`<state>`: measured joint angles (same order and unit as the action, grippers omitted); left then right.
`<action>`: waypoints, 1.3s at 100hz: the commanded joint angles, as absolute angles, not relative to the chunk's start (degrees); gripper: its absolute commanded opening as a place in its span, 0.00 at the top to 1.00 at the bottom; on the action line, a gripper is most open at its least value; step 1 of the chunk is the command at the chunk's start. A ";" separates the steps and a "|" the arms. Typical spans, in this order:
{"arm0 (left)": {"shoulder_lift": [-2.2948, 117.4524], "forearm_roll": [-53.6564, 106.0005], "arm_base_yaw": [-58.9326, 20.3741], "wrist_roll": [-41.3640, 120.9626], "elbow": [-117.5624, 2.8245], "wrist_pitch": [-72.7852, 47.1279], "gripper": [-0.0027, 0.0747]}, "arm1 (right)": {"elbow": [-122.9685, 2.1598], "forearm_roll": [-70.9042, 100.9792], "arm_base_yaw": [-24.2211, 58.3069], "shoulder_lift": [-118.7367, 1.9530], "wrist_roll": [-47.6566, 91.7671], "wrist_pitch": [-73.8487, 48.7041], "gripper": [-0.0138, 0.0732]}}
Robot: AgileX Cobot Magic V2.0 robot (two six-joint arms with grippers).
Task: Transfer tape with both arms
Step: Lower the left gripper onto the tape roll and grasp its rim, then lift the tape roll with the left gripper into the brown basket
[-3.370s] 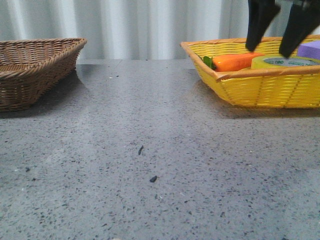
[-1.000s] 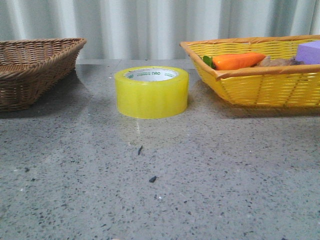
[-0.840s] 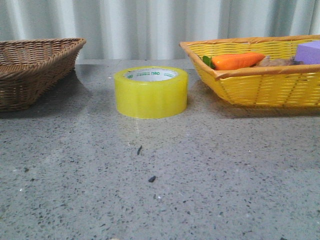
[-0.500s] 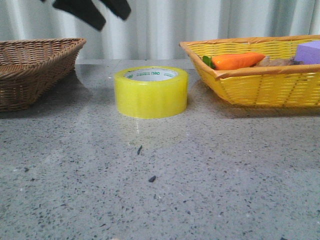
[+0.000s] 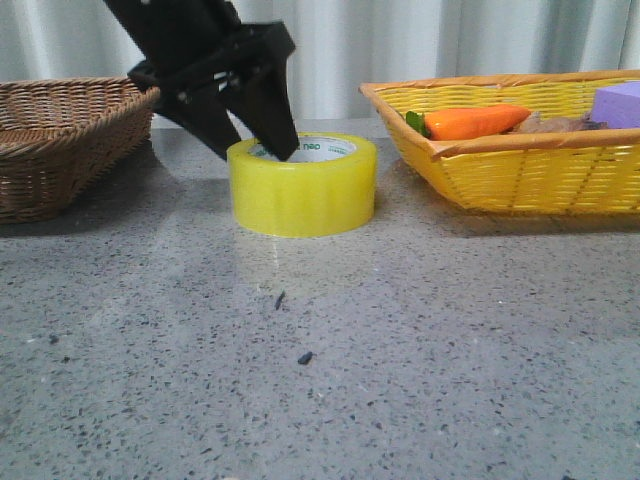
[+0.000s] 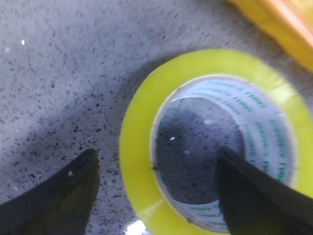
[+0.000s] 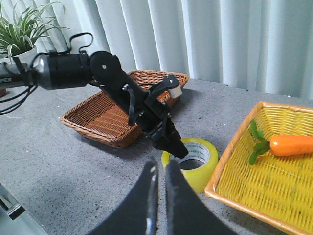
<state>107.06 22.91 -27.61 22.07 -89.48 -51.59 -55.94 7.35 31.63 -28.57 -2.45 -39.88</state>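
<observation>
I've got the tape (image 5: 303,185) sitting flat on the grey speckled table (image 5: 400,340), core opening up, about midway between the brown wicker basket (image 5: 60,140) on the left side and the yellow basket (image 5: 520,160) on the right, clear of both. My left gripper (image 5: 255,145) is down at the roll with its jaws spread apart: in the left wrist view one finger (image 6: 254,196) reaches into the white core and the other finger (image 6: 63,196) sits outside the yellow wall, so the roll's near wall lies between them. I can't tell from here whether either finger is touching the tape; there's a visible gap on the outer side. The tape (image 6: 210,142) shows its green print round the inside of the core. From the right wrist camera I see the left arm (image 7: 73,68) stretched out over the brown basket (image 7: 122,107) and angled down to the tape (image 7: 191,161), with the yellow basket (image 7: 274,196) just beside the roll. My right gripper (image 7: 159,186) is held high and well back from all of it, its two fingers drawn nearly together with only a thin slit between them, holding nothing. In the yellow basket lie the orange carrot (image 5: 470,122) and a purple block (image 5: 618,103) at the far right edge.
</observation>
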 commanded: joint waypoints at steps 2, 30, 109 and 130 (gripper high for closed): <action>105.36 24.18 -28.00 21.65 -91.39 -49.41 0.39 | -57.32 7.01 31.54 -29.53 -2.62 -35.33 0.90; 105.61 24.30 -27.89 21.82 -92.74 -49.93 0.99 | -57.32 7.01 31.54 -29.57 -2.62 -35.22 0.90; 93.73 9.84 -1.24 21.61 -105.39 -59.98 0.99 | -57.32 7.01 31.54 -29.57 -2.62 -33.68 0.90; 93.73 10.00 2.22 18.33 -95.29 -53.97 0.85 | -57.32 7.01 31.54 -29.57 -2.62 -33.68 0.90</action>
<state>96.27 7.89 1.86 20.04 -96.52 -59.58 -55.94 7.31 31.63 -28.57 -2.57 -38.89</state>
